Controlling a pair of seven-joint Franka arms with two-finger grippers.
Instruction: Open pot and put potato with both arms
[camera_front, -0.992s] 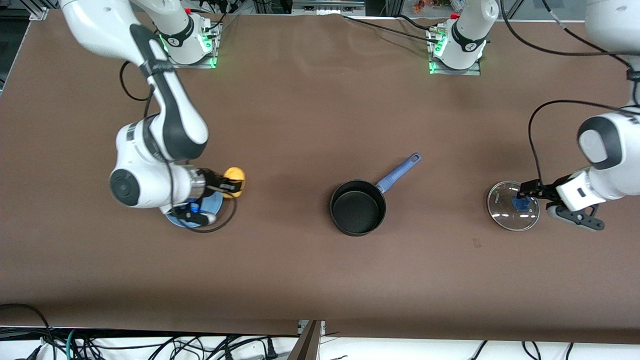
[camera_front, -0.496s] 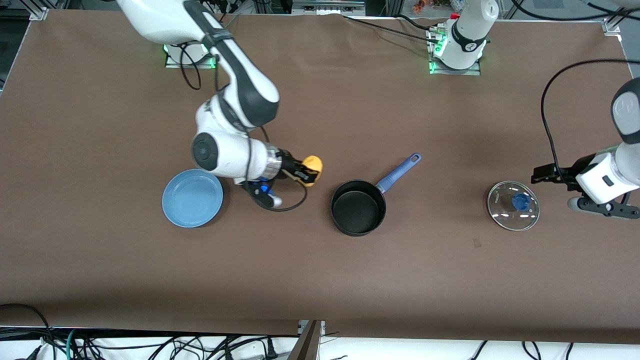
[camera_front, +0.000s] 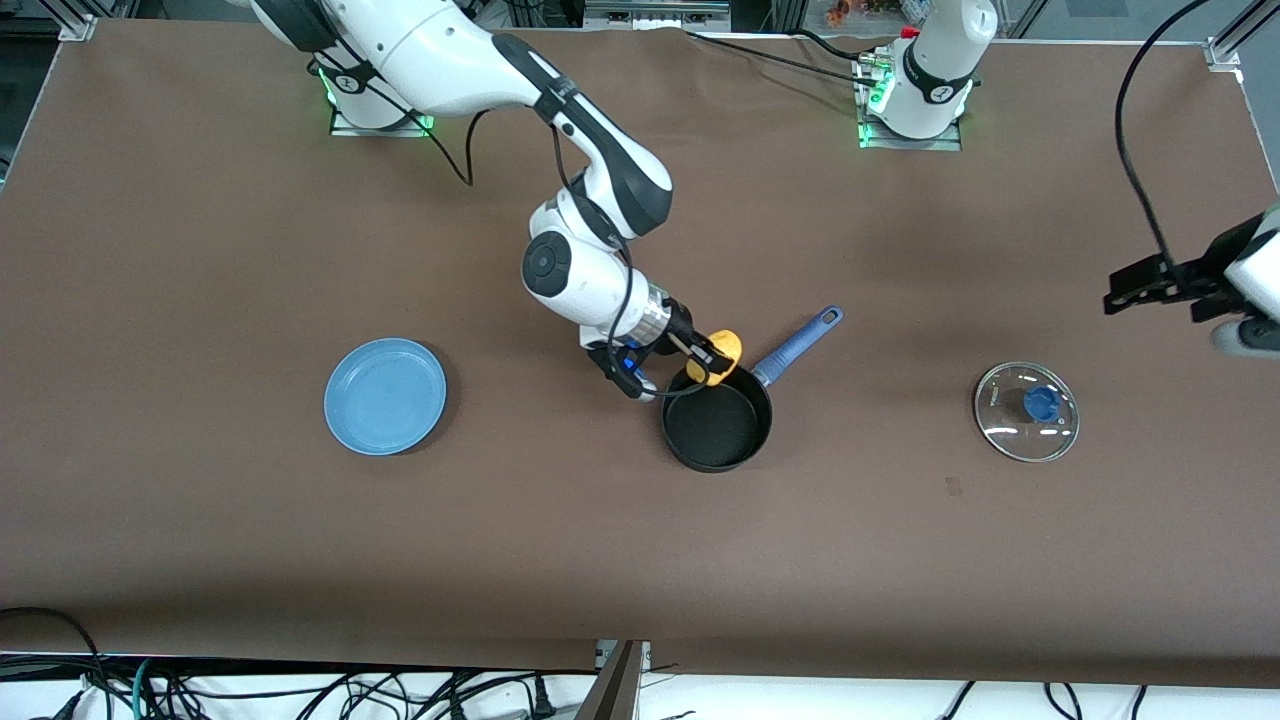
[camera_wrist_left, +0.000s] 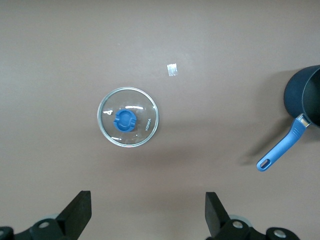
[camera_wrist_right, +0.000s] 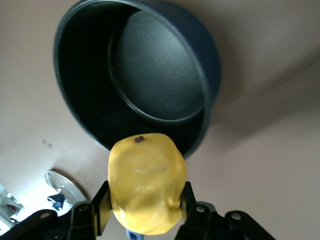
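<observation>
Lid (camera_front: 1027, 411) off, beneath our spread, empty left gripper (camera_wrist_left: 147, 215). Right gripper (camera_front: 712, 358) clenches potato (camera_front: 722, 355) at pot (camera_front: 716, 418) rim; drop remains.

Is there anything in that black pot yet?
Empty: the pot shows only bare black bottom; the potato sits in the right gripper above its rim.

Front camera high, facing the arms; both wrist cameras share the pot (camera_front: 716, 428).

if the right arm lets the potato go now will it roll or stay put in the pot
Probably stays in: the potato, clamped in the right gripper, hangs over the pot's rim edge. Its lumpy oval shape suggests a wobble, not a long roll. The pot's wall should stop it.
</observation>
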